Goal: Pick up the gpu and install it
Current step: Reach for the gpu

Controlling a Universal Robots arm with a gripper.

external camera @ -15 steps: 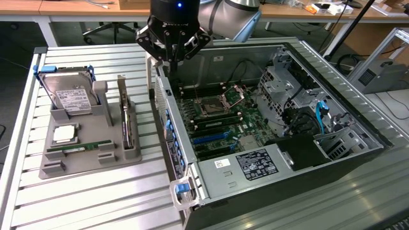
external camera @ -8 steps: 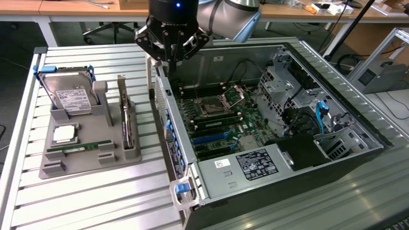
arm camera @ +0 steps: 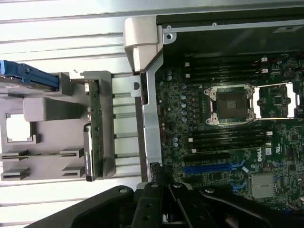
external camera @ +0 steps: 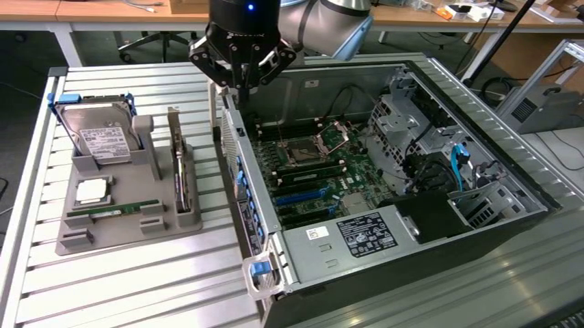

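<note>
Pickup not yet begun: the end effector (external camera: 239,85), pressed together and empty, hovers over the computer case (external camera: 301,240) wall. The gpu (external camera: 184,178) stands on edge in its gray holder (external camera: 128,188) on the worktop nearby, so grasping it would likely call for spread fingers.

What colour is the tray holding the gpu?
Plain grey. The tray shows best in the exterior view, the gpu standing in it.

Pale wooden desks (external camera: 100,10) are running along the far side, an office chair (external camera: 157,41) is sitting tucked beneath one (dark grey floor (external camera: 100,51) showing under it), and the slatted metal surface (external camera: 137,287) is stretching out before me, an aluminium frame (external camera: 559,65) standing at the exterior view's right.
</note>
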